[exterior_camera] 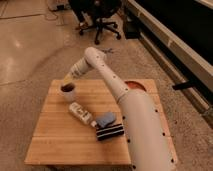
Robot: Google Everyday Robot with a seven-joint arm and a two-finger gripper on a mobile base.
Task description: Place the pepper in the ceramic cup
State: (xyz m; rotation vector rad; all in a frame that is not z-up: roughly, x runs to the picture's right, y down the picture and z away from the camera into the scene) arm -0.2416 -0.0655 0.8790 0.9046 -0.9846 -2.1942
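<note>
White ceramic cup (pixel 68 93), fingers (pixel 67 77) above, orange-red plate (pixel 135 85)

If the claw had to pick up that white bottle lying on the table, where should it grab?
Probably across the white bottle's middle, coming straight down. It lies flat and slanted, long sides exposed, the dark block near only its lower end. The claw hovers over the ceramic cup.

One end effector (pixel 68 78), one ceramic cup (pixel 68 93), one bottle (pixel 82 113), one plate (pixel 135 85), one office chair (pixel 97 12).

Light: we see it dim, warm.
Glare: floor (pixel 20 45), upper left.
Gripper (pixel 68 78): shaded, just above ceramic cup (pixel 68 94).
</note>
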